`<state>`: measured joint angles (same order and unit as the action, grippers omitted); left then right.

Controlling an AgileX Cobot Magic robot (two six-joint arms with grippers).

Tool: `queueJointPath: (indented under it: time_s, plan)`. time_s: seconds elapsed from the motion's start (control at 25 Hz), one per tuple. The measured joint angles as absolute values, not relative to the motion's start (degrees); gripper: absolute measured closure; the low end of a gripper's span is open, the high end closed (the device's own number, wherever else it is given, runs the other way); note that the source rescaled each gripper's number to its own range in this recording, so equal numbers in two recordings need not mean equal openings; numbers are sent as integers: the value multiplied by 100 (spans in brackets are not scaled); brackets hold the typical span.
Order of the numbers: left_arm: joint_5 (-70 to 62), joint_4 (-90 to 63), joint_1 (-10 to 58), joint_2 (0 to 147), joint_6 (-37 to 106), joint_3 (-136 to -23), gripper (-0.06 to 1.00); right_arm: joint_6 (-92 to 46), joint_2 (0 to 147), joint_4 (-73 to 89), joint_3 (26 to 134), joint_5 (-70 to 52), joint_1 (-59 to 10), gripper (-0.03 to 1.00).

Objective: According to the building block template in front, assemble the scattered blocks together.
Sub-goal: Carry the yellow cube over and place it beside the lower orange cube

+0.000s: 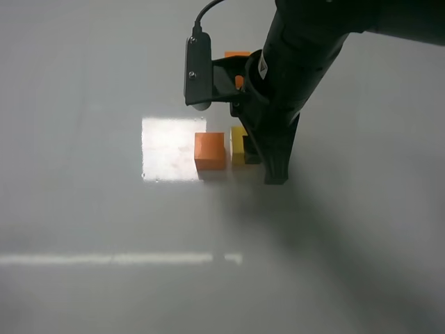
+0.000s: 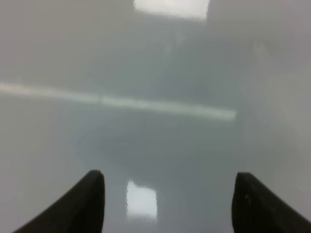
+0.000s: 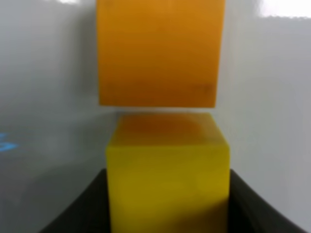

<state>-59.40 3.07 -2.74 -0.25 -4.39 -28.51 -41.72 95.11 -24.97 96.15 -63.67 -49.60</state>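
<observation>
Two cubes sit just apart on the table. My right hand clamps the yellow cube; a skewed push could skid the orange cube aside. Left hand hangs open.

The right arm is covering most of the building block template, leaving only an orange corner showing beyond it, and is hiding the right side of the yellow cube. Both wrist views are showing blurred; the orange cube and the fingers of the left gripper are running off picture edges.

1 orange cube — 1 yellow cube.
</observation>
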Motion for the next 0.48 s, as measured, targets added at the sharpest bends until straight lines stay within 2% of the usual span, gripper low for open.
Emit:
queueJointPath:
  time_s: [0.48]
  plan:
    - [-5940,307,-274,-25,-439,-2851,51,-4032,9564,-2544,9620,-6243,-4978,97]
